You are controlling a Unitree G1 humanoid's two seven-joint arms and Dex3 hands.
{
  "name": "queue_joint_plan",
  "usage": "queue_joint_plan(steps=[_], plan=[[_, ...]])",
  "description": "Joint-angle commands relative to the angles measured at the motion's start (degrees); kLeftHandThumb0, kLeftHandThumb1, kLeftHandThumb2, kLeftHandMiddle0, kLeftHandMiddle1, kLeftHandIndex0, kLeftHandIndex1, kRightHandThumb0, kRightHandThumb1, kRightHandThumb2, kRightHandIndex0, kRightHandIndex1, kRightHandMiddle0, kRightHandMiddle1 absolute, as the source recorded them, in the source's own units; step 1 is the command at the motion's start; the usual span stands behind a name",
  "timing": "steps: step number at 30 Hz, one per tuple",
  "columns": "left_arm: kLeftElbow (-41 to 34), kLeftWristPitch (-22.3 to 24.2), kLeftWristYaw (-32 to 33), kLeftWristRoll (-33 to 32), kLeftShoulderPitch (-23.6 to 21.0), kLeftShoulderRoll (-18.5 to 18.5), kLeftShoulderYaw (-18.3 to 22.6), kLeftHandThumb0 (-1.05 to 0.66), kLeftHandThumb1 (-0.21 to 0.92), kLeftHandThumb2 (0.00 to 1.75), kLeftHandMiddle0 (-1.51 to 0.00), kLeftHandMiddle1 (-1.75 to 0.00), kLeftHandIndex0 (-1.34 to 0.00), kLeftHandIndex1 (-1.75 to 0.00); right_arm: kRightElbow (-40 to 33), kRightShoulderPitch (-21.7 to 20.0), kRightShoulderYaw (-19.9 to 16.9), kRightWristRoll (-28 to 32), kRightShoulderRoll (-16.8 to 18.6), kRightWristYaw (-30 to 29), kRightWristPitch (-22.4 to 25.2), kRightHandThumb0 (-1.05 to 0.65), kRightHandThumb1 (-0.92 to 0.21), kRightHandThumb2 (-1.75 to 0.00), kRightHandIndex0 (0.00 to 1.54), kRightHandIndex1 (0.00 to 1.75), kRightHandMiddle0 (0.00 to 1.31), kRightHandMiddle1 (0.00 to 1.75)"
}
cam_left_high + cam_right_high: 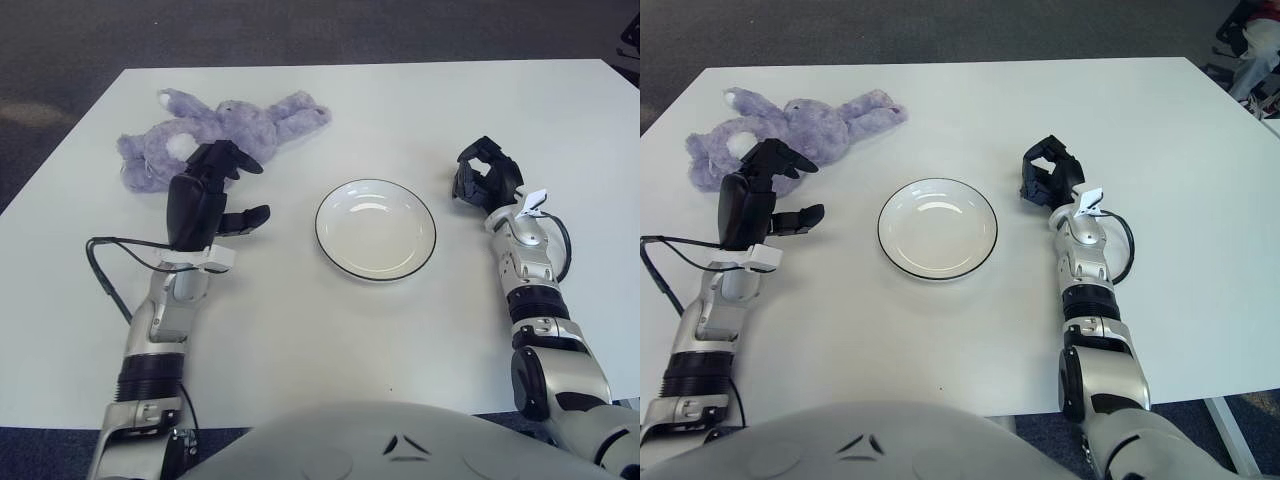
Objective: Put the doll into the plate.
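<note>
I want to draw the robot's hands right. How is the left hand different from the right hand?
The left hand is at the doll, fingers spread; the right hand is right of the plate, fingers curled. The left hand reaches over the doll; the right is near the plate. Both are black, and neither holds anything.

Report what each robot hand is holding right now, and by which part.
Nothing is held. The left robot hand hovers open just in front of the purple doll, not gripping it. The right robot hand shows curled and empty, right of the plate.
</note>
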Motion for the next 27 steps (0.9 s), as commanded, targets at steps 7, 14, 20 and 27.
queue_joint_plan(steps=[7,14,20,27], plan=[[0.3,10.8,3.6,8.8,-0.5,5.6,-0.6,-0.81,0.74,0.69,-0.14,-0.96,0.0,-1.21,3.8,4.1,1.3,-0.8,1.5,0.5,5.1,-0.41,-0.54,-1.03,1.0,1.75,0.44,1.75],[2.0,18.7,2.7,11.9,-1.5,9.0,-1.6,-0.87,0.7,0.57,-0.05,-0.73,0.0,-1.02,3.6,4.1,1.7,-0.9,1.3,1.0,5.4,-0.41,-0.55,-1.03,0.99,1.75,0.44,1.75],[6.3,25.5,2.3,14.2,-4.3,12.4,-3.2,-0.9,0.66,0.54,-0.02,-0.44,0.0,-0.85,3.5,4.1,2.0,-1.0,1.1,1.1,5.6,-0.41,-0.55,-1.02,0.96,1.75,0.43,1.75],[8.4,30.8,4.5,15.1,-5.9,13.6,-5.4,-0.98,0.69,0.47,0.0,-0.11,0.0,-0.59,3.8,4.0,2.2,-1.1,0.9,0.9,5.8,-0.42,-0.54,-1.04,0.97,1.75,0.44,1.75]])
